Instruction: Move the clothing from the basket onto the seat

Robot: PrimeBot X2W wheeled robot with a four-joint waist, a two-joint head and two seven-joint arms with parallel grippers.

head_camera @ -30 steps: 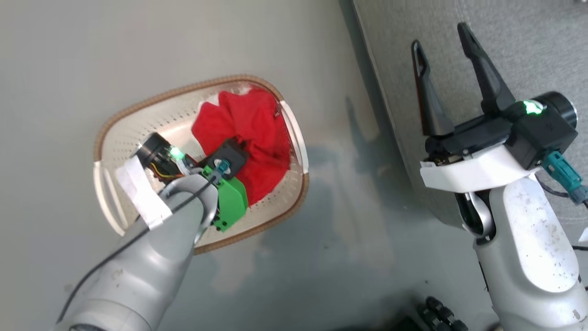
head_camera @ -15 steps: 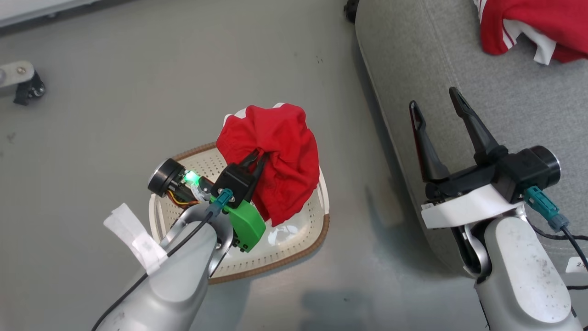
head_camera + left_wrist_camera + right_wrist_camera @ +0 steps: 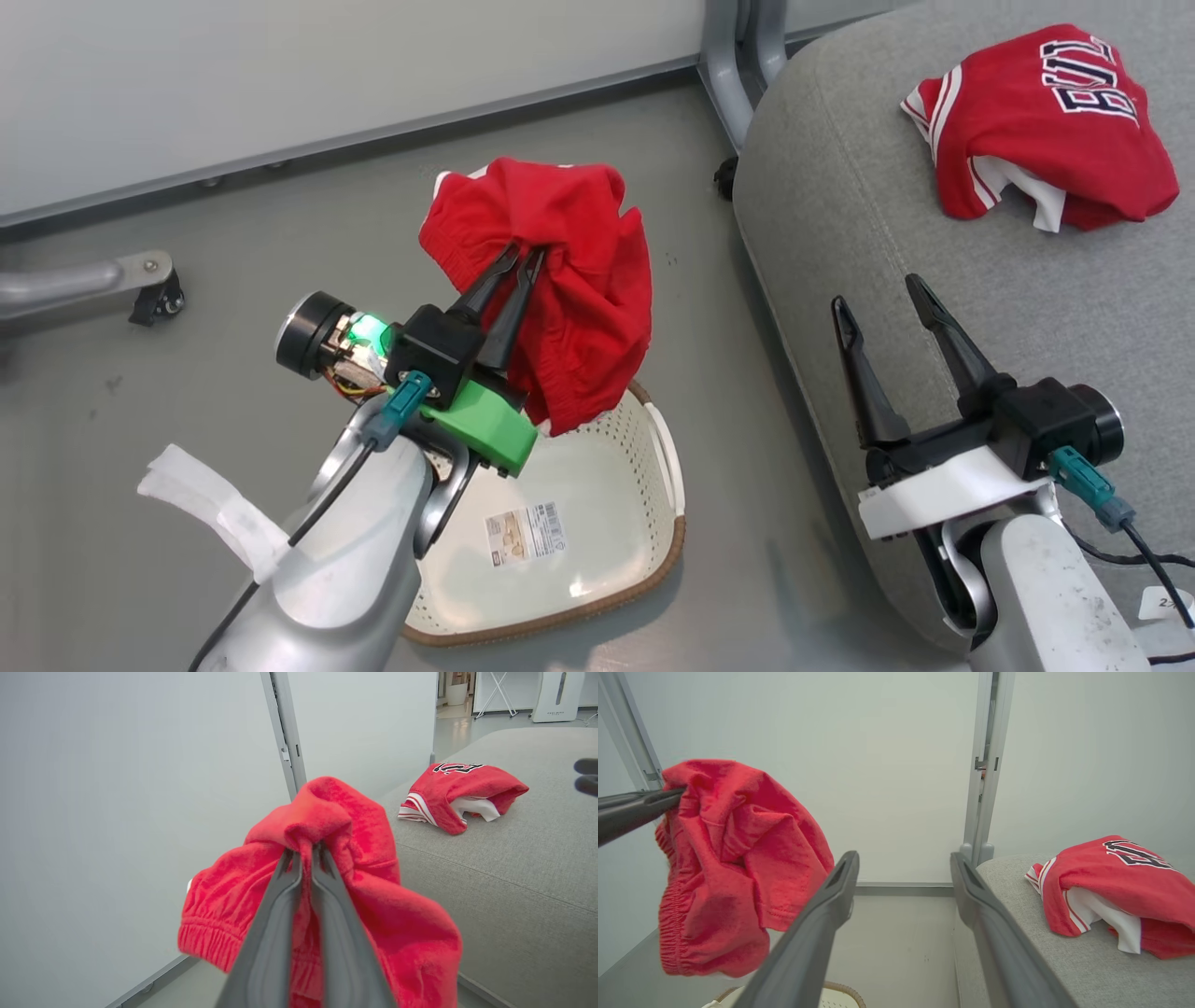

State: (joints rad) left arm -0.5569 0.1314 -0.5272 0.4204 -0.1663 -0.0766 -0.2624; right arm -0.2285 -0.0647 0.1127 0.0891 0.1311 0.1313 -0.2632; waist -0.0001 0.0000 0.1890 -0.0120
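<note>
The left gripper point(image 3: 525, 254) is clamped on a bunched fold of the red shorts point(image 3: 579, 317), which hang in the air above the far end of the basket point(image 3: 674, 546). The basket stands just beside the seat point(image 3: 840, 205), a label point(image 3: 523, 534) showing inside it. The jersey point(image 3: 1036, 131) lies crumpled on the seat. The right gripper point(image 3: 876, 291) hovers over the seat's near edge, its 2 fingers apart, holding nothing.
</note>
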